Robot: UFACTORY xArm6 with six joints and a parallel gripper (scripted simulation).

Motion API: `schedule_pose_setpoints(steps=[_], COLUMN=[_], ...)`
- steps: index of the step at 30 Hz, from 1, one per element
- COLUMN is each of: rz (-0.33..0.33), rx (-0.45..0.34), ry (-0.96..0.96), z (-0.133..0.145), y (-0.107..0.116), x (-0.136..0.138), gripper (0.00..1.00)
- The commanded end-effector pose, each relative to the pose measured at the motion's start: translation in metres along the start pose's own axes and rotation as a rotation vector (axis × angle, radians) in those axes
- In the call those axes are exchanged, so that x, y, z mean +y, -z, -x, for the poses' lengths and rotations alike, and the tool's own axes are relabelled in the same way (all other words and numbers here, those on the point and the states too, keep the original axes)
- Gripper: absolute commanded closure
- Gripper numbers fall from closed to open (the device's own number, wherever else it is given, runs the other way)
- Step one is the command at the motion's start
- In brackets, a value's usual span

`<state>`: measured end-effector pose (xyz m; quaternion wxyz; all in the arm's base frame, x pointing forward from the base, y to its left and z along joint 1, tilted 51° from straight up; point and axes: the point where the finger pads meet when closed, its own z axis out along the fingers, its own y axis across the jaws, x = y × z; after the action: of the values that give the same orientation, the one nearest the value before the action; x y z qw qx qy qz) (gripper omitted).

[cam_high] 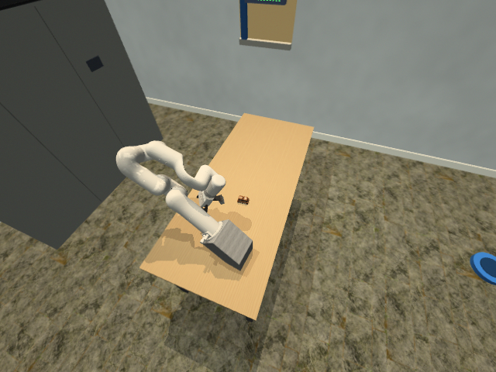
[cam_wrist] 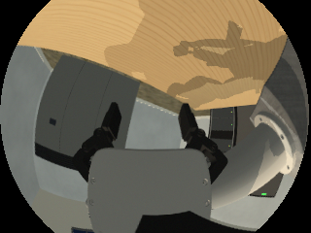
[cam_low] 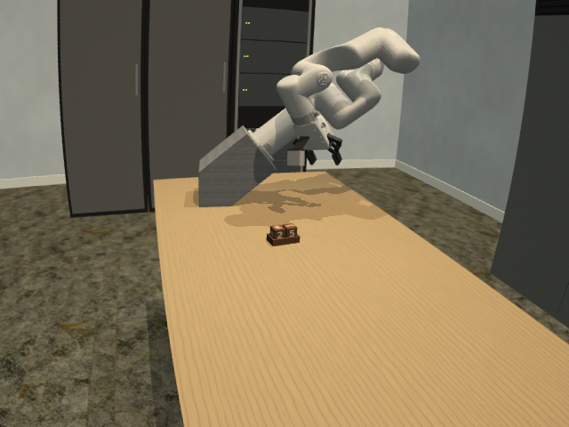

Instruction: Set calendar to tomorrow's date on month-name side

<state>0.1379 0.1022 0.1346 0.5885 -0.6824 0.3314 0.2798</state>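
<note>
The calendar is a small dark red-brown tray (cam_low: 283,240) on the table, with two brown cubes side by side in it. In the exterior view the left cube (cam_low: 278,233) shows an upright 2 and the right cube (cam_low: 292,232) an upright 5. No month's name can be read on the tray there. In the top view the calendar (cam_high: 242,199) is seen from another side, too small to read. My gripper (cam_high: 213,203) (cam_low: 325,160) (cam_wrist: 150,110) is open and empty, in the air well away from the calendar. The wrist view does not show the calendar.
The wooden table (cam_high: 266,160) (cam_low: 321,321) (cam_wrist: 73,26) carries the arm's grey wedge-shaped base (cam_high: 234,242) (cam_low: 225,176). The arm folds above the table, and its shadow falls between base and calendar. Dark cabinets (cam_high: 60,120) (cam_low: 188,92) (cam_wrist: 92,107) stand beyond the table.
</note>
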Motion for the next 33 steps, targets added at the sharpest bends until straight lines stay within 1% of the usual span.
schedule_pose_setpoints(steps=[1, 17, 19, 20, 21, 22, 23, 24, 25, 26, 27, 29, 30, 33], rz=[0.000, 0.000, 0.006, 0.017, 0.033, 0.051, 0.051, 0.064, 0.068, 0.068, 0.078, 0.078, 0.082, 0.082], rx=[0.002, 0.002, 0.014, 0.039, 0.079, 0.136, 0.136, 0.185, 0.205, 0.205, 0.275, 0.281, 0.357, 0.358], ry=[0.001, 0.001, -0.011, -0.035, -0.075, -0.128, -0.128, -0.173, -0.191, -0.191, -0.254, -0.260, -0.327, -0.328], z=[0.000, 0.000, -0.006, -0.017, -0.034, -0.059, -0.059, -0.080, -0.089, -0.089, -0.119, -0.121, -0.153, -0.154], y=[0.001, 0.001, 0.004, 0.010, 0.019, 0.032, 0.032, 0.043, 0.048, 0.048, 0.063, 0.064, 0.080, 0.080], x=[0.000, 0.000, -0.001, -0.004, -0.007, -0.013, -0.013, -0.018, -0.020, -0.020, -0.027, -0.028, -0.036, -0.037], gripper=[0.00, 0.00, 0.00, 0.00, 0.00, 0.00, 0.00, 0.00, 0.00, 0.00, 0.00, 0.00, 0.00, 0.00])
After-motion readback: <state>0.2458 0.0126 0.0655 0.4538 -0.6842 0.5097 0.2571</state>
